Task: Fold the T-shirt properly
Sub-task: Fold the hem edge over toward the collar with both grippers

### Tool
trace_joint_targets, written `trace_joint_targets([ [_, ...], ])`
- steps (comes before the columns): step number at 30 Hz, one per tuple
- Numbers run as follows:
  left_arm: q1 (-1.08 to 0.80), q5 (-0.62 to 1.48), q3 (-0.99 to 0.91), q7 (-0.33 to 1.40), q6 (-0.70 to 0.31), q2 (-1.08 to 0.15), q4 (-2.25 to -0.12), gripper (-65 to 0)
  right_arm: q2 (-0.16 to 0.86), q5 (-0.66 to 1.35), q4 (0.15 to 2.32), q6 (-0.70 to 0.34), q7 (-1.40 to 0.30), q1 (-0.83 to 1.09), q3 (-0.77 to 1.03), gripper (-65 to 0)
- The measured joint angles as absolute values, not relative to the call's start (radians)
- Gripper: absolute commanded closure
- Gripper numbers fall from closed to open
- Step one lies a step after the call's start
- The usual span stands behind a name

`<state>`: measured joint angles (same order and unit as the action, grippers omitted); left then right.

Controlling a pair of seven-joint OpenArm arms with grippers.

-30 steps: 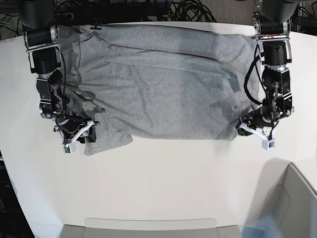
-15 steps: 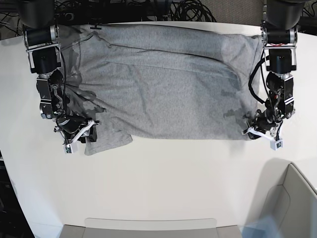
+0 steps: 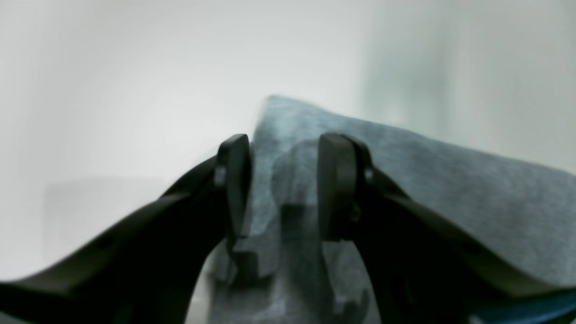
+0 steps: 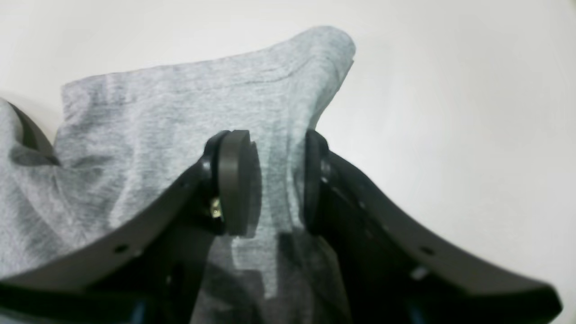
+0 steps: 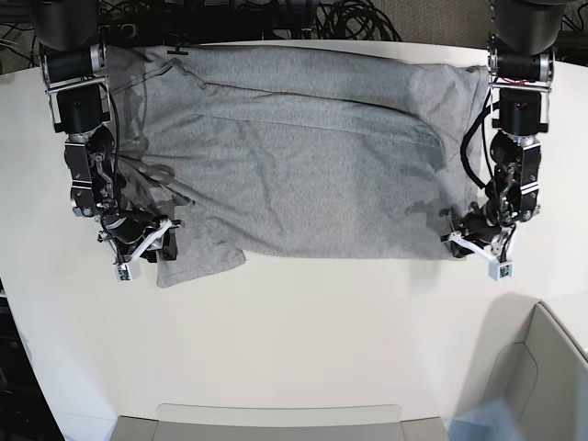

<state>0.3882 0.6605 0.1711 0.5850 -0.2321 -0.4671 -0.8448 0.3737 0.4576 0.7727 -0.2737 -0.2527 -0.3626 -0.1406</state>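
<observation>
Base view: we see the heather-grey short-sleeved cotton T-shirt (image 5: 303, 152) spread plain side up across the far half of the white desk (image 5: 303, 340), wrinkled, one sleeve hanging toward the near side at the view's left. Our right end effector (image 5: 145, 246) sits at that sleeve; in the right wrist view its dark pads (image 4: 234, 189) stand part-way apart with a ridge of grey fabric loose between them, so it does not yet hold the T-shirt. Our left end effector (image 5: 478, 250) is at the shirt's near corner on the view's right; left wrist view shows its jaws part-way open, cloth lying between, not pinched.
</observation>
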Motion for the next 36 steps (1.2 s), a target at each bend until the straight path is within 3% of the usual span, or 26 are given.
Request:
trace_joint_targets([
  [4, 0.388, 0.665, 0.171, 0.575, -0.233, -0.448, -0.845, -25.1, 0.374, 0.458, 0.773, -0.274, -0.253, -0.363, -0.141, -18.6],
  [7, 0.388, 0.665, 0.171, 0.574, -0.233, -0.446, -0.845, -21.2, 0.374, 0.458, 0.773, -0.274, -0.253, -0.363, -0.141, -18.2],
  [10, 0.388, 0.665, 0.173, 0.575, -0.233, -0.446, -0.845, -9.2, 0.374, 0.457, 0.772, -0.273, -0.253, -0.364, -0.141, -13.5],
  [12, 0.386, 0.665, 0.173, 0.574, -0.233, -0.446, -0.841, 0.0, 0.374, 0.453, 0.772, -0.268, -0.256, -0.368, -0.141, -5.4],
  [14, 0.386, 0.666, 0.173, 0.571, -0.234, -0.446, -0.833, 0.0, 0.374, 0.45, 0.765, -0.262, -0.282, -0.384, -0.141, 0.0],
  [28, 0.354, 0.654, -0.066, 0.606, -0.233, -0.433, -0.893, 0.0, 0.351, 0.419, 0.752, -0.258, -0.35, -0.539, -0.148, 0.0],
  [36, 0.336, 0.656, -0.09, 0.625, -0.235, -0.432, -0.997, 0.0, 0.348, 0.42, 0.965, -0.258, -0.393, -0.497, -0.145, 0.0],
])
